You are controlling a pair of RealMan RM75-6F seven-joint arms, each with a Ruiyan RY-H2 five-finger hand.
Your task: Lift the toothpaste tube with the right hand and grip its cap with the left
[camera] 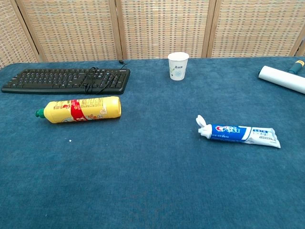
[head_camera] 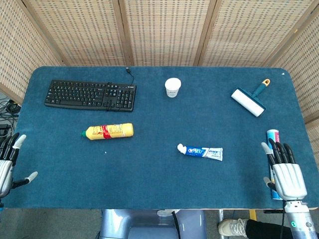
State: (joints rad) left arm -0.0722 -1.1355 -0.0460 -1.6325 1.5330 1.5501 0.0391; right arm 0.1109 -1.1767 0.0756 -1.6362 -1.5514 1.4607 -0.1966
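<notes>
Toothpaste tube (head_camera: 202, 151): lies flat on the blue table (head_camera: 159, 189), right of centre, long axis roughly left-right. In the chest view its flip cap (camera: 202, 121) stands open at the left end. Nothing touches it.
Right hand (head_camera: 283, 172): at the table's near right edge, back of hand up, fingers extended and slightly apart, empty. Well apart from the toothpaste tube. It lies over the near part of a long white tube (head_camera: 271, 139) by the right edge. Chest view does not show it.
Left hand (head_camera: 9, 164): at the near left edge, partly cut off by the frame; fingers extended, thumb out to the side, holding nothing.
Yellow bottle (head_camera: 108, 131): on its side, left of centre, green cap pointing left.
Keyboard (head_camera: 90, 94): far left, cable looped over its keys.
Paper cup (head_camera: 172, 87): upright, far centre.
Lint roller (head_camera: 249, 100): far right, lying flat, handle pointing away.
</notes>
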